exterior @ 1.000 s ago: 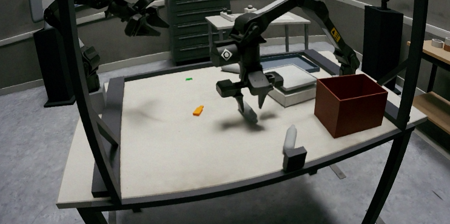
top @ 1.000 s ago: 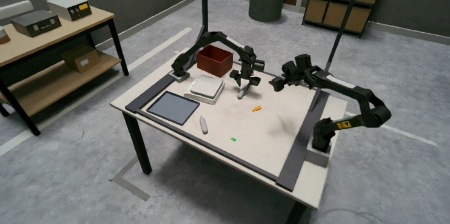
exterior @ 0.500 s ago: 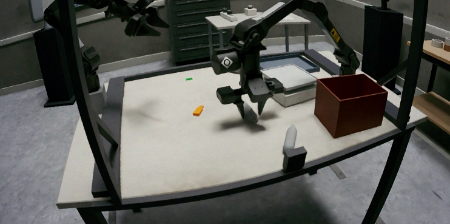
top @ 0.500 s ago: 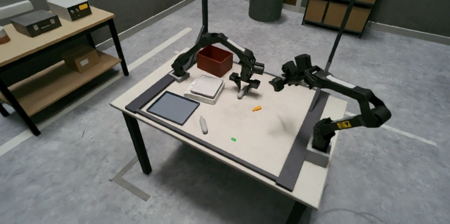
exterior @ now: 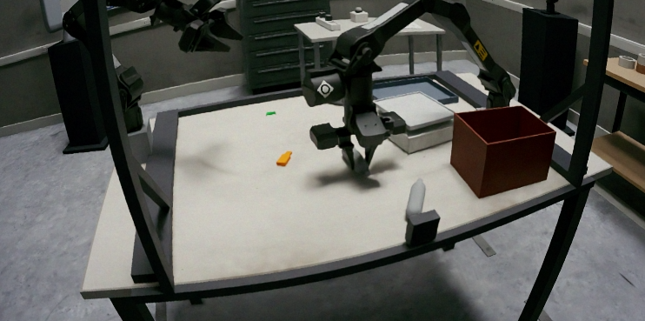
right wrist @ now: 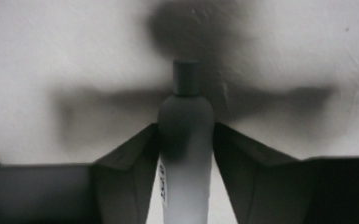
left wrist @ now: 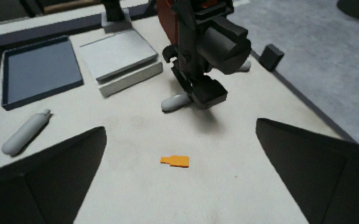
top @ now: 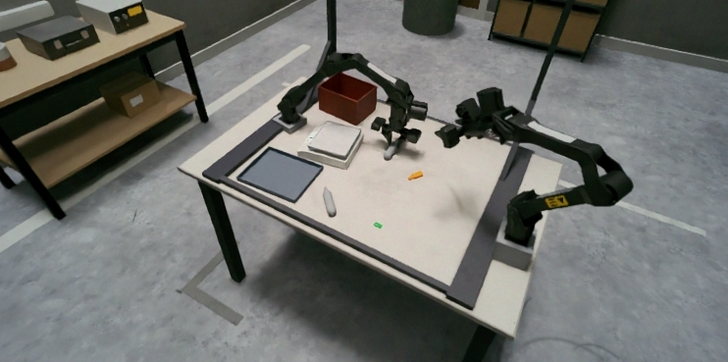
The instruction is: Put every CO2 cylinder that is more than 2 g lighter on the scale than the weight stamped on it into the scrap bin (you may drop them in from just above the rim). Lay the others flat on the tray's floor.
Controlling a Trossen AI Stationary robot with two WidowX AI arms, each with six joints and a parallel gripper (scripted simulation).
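Cylinder [top: 390, 149] [exterior: 360, 163] [left wrist: 175, 102] [right wrist: 186, 150] at the right end effector [top: 393, 144] [exterior: 356, 167] [left wrist: 190, 97] [right wrist: 185, 130], fingers closed on it, one each side, just below the shoulder. Gray body, narrow neck pointing away from the fingers in the right wrist view; dark print on a white label on its side, partly covered, can't read it. Whether it touches the bench [top: 407, 217] [exterior: 252, 228] [left wrist: 131, 200] [right wrist: 291, 50]: can't tell. Right wrist points down.

Next out, the scale [top: 334, 140] [exterior: 415, 110] [left wrist: 118, 55], nothing on its plate, display not readable. Scrap bin [top: 341, 104] [exterior: 469, 160] [left wrist: 167, 20], red, near the scale; its floor is hidden. Tray [top: 280, 173] [exterior: 413, 90] [left wrist: 41, 72] on the scale's other side, no cylinder in it.

Second cylinder [top: 329, 201] [left wrist: 27, 132] lies on the bench near the tray, outside it. Third cylinder [exterior: 415, 198] [left wrist: 244, 66] lies near the bench edge by a black block [exterior: 422, 228] [left wrist: 271, 57]; the right arm hides part of it in the left wrist view.

Orange piece [top: 416, 175] [exterior: 284, 158] [left wrist: 175, 161] lies flat mid-bench, green piece [top: 379, 225] [exterior: 270, 113] nearer the long edge.

Left end effector [top: 471, 130] [exterior: 233, 43] [left wrist: 181, 126] is wide open, holds nothing, raised above the bench.
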